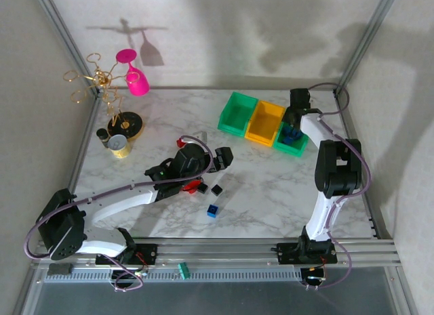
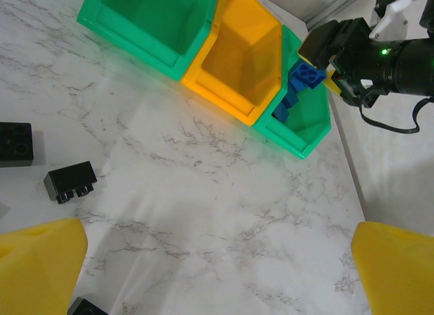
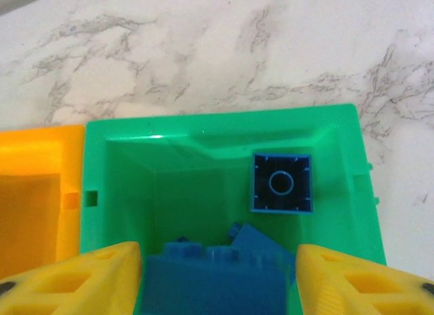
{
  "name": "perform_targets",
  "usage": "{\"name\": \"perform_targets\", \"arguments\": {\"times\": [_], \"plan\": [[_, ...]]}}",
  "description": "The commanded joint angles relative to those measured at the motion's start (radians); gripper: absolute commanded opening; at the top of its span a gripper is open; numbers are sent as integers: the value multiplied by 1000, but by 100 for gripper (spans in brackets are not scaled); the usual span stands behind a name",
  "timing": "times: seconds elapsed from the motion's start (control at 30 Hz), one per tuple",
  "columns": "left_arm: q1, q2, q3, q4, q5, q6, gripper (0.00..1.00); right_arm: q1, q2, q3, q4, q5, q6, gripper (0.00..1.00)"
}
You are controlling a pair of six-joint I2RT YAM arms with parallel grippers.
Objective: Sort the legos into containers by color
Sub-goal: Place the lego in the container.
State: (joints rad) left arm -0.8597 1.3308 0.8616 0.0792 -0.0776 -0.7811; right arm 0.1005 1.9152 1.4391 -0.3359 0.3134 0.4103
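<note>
Here, marbled surface [image 1: 271,193] is carrying bins [image 1: 264,120]; left tool [image 2: 217,257] is gaping empty; right-wrist view is showing right tool [image 3: 218,264] straddling blue brick [image 3: 210,286], grip unclear.

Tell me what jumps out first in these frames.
The row of bins at the table's far right: left green bin, yellow bin, right green bin. The right gripper sits over that last bin, above a pile of blue bricks. Next comes the pink wine glass hanging from a gold rack in the far left corner, then a loose blue brick and black brick mid-table.
</note>
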Motion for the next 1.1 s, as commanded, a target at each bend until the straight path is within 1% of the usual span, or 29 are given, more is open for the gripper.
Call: {"name": "perform_targets", "arguments": {"times": [0.0, 0.2, 0.37, 0.43, 0.53, 0.83, 0.87, 0.97, 1.07], "plan": [[10, 4, 32, 14, 6, 22, 100, -4, -32, 43, 0, -12, -20, 64], [11, -8, 39, 6, 6, 26, 100, 8, -136, -15, 1, -72, 5, 66], [10, -55, 15, -9, -8, 26, 100, 70, -249, -99, -14, -97, 35, 69], [10, -79, 5, -24, -15, 23, 100, 99, -299, -150, 0, -136, 44, 70], [11, -120, -18, -45, -27, 22, 100, 148, -358, -205, -19, -155, 53, 71], [11, -259, -100, -150, -83, 12, 100, 357, -494, -346, -62, -232, 75, 77], [11, -276, -112, -161, -89, 10, 100, 382, -502, -354, -61, -244, 74, 77], [11, -328, -137, -198, -102, 5, 100, 468, -504, -358, -99, -217, 92, 79], [12, -370, -145, -255, -115, -1, 100, 545, -506, -385, -110, -235, 115, 81]]}}
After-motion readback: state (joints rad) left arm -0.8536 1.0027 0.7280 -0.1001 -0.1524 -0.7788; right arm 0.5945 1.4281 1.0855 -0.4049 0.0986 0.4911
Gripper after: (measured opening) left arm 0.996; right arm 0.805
